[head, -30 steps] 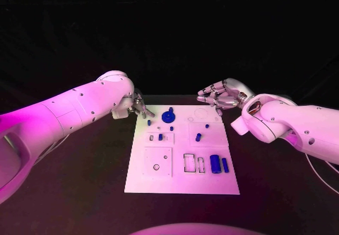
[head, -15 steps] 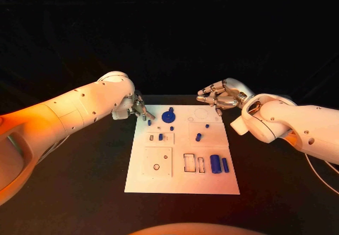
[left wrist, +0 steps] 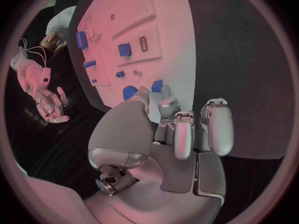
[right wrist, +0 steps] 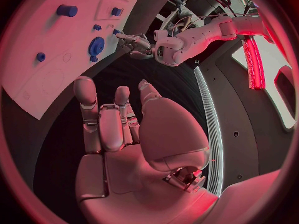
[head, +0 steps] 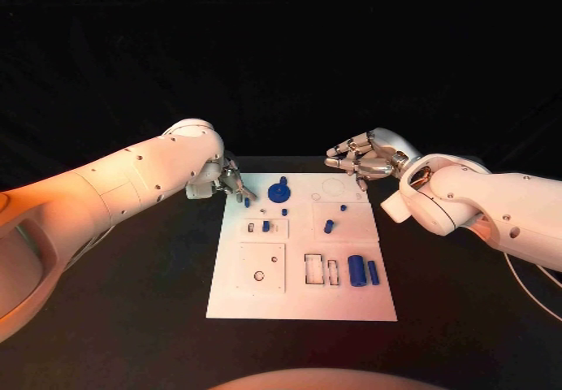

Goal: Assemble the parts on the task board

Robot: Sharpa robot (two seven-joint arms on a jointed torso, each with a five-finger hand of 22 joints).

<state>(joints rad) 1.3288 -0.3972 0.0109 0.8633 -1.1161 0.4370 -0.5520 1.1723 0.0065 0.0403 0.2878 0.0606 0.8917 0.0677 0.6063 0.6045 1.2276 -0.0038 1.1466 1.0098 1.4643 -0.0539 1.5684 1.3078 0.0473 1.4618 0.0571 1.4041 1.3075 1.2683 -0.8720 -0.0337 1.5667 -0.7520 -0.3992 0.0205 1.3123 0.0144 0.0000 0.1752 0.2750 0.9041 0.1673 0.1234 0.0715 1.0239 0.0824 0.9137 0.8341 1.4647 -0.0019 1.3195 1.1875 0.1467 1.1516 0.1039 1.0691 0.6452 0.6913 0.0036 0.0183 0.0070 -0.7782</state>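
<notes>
Task board (head: pixel 302 305), a white plate lying on the black table (head: pixel 140 325) with its long axis running from the near edge to the far edge. Assembly appears early. 2 blue cylinders (head: pixel 356 271) lie flat near the right edge toward the near end, long axes parallel to the board's long sides, beside an unfilled rectangular slot (head: pixel 314 270). A blue disc part (head: pixel 278 193) sits near the far edge; smaller blue pieces (head: pixel 329 227) stand mid-board. Left hand (head: pixel 226 180) hovers at the far left corner, fingers extended over a small blue peg (left wrist: pixel 156 86); whether it pinches the peg cannot be told. Right hand (head: pixel 365 162), beyond the far right corner, holds nothing, fingers loosely curled but apart.
</notes>
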